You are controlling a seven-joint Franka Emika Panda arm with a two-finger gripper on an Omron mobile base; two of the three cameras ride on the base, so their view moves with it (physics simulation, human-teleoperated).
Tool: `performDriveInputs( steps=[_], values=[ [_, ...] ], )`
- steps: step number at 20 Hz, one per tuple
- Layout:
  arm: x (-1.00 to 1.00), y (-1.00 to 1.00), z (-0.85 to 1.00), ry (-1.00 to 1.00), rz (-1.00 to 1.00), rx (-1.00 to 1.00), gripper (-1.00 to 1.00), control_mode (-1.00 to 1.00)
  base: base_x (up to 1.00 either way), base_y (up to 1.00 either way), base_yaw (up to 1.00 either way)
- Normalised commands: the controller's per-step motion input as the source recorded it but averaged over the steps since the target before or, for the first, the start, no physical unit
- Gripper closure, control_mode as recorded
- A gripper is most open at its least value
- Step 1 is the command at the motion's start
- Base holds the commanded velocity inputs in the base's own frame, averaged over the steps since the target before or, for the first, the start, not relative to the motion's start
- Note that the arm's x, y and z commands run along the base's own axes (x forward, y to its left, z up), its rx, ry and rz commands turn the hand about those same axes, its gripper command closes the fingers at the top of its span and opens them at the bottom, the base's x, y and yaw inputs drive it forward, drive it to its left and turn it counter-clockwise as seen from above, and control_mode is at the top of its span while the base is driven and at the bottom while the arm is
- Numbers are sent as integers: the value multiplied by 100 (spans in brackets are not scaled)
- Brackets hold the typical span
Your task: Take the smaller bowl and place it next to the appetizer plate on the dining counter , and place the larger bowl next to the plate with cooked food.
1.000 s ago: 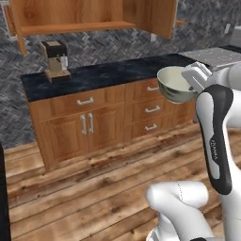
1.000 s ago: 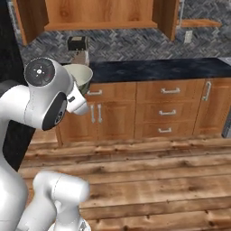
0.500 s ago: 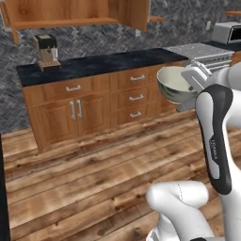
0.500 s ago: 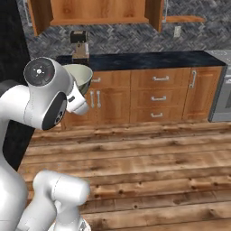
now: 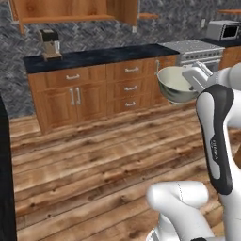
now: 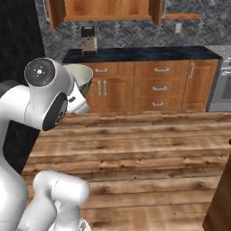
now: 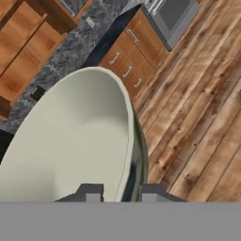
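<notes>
The smaller bowl (image 5: 175,84) is carried in the air at the right of the left base view, level with the drawers of the wall counter (image 5: 99,55). It is round, with no long axis; its mouth tips up and toward the upper left of that frame. The gripper (image 7: 121,192) is closed narrowly on the bowl's rim, one fingertip (image 7: 90,192) inside the cream hollow and the other on the greenish outer wall. In the right base view the bowl (image 6: 80,77) shows behind the arm's joint. Compared with the earlier frames the wall counter has shrunk and moved up: the coffee machine (image 5: 50,44) sits higher and a stove (image 5: 194,46) with a microwave (image 5: 222,29) has come in at the upper right, so the base has moved while the bowl holds its place.
</notes>
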Motion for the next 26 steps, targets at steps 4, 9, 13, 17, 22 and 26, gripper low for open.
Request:
performDriveInputs(
  steps=[4, 9, 13, 17, 22, 26],
  values=[
    [0, 0, 0, 0, 0, 0, 100, 100, -100, 0, 14],
    [0, 0, 0, 0, 0, 0, 100, 100, -100, -7, 3],
    [0, 0, 0, 0, 0, 0, 100, 100, -100, -22, 0],
    [0, 0, 0, 0, 0, 0, 100, 100, -100, -33, 0],
    [0, 0, 0, 0, 0, 0, 100, 100, -100, -35, 0],
    [0, 0, 0, 0, 0, 0, 100, 100, -100, -60, -5]
  ],
)
